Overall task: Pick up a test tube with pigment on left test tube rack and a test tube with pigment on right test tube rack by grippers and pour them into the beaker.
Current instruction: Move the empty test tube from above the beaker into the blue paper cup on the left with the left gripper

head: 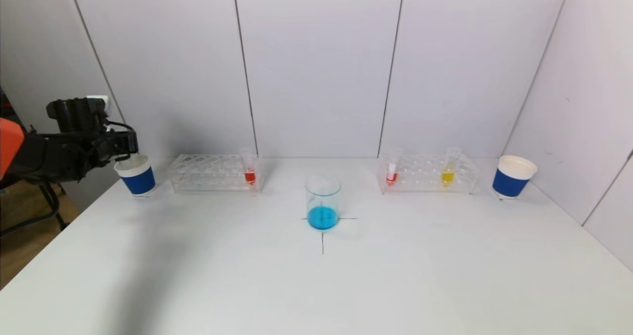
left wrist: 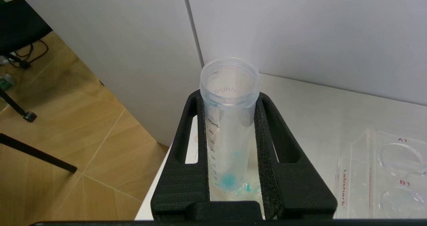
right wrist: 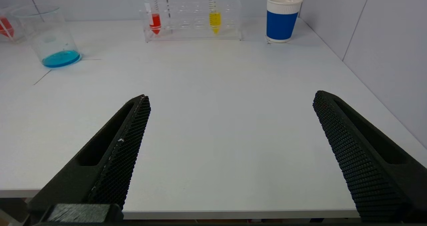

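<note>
The left gripper (left wrist: 230, 152) is clamping an uncapped test tube (left wrist: 228, 119) between its black fingers (left wrist: 186, 172), and only a smear of blue pigment is clinging to the tube's lower end. In the head view that gripper (head: 129, 148) is hanging at the far left corner of the tabletop (head: 316, 285), right over the rim of a blue-banded paper cup (head: 136, 175).

Just beside that cup the left test tube rack (head: 207, 174) is standing along the back wall, and one tube of red pigment (head: 249, 169) is sitting upright in its end nearest the centre. In the middle of the tabletop the beaker (head: 323, 202) is resting on a drawn cross, with blue liquid lying in its bottom.

Further along, the right test tube rack (head: 428, 174) is carrying a red tube (head: 392, 169) at its inner end and a yellow tube (head: 449, 169) toward its outer end. A second blue-banded cup (head: 513, 176) is standing just beyond it, near the right wall.

The right gripper (right wrist: 230, 132) is hovering high above the near edge of the tabletop, well apart from the racks, with its fingers spread wide and gripping nothing.
</note>
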Motion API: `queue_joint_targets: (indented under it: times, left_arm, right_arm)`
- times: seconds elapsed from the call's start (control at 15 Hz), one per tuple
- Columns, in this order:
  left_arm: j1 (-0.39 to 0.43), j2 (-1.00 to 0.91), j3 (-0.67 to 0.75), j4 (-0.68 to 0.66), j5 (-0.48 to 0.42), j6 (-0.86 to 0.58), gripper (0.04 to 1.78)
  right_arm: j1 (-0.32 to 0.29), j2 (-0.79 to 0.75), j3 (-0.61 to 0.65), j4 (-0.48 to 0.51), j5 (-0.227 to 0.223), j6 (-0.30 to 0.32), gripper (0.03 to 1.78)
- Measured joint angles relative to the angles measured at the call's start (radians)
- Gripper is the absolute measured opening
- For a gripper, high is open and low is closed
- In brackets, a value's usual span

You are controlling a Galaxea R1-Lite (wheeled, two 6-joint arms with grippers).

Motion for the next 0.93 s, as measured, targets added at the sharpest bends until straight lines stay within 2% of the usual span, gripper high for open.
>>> queue_joint_targets:
  times: [0.93]
  left_arm:
    - [-0.002, -0.001, 0.058, -0.044, -0.001, 0.001, 0.43]
  right_arm:
    - [0.000, 0.000, -0.001, 0.000, 0.000, 0.000, 1.77]
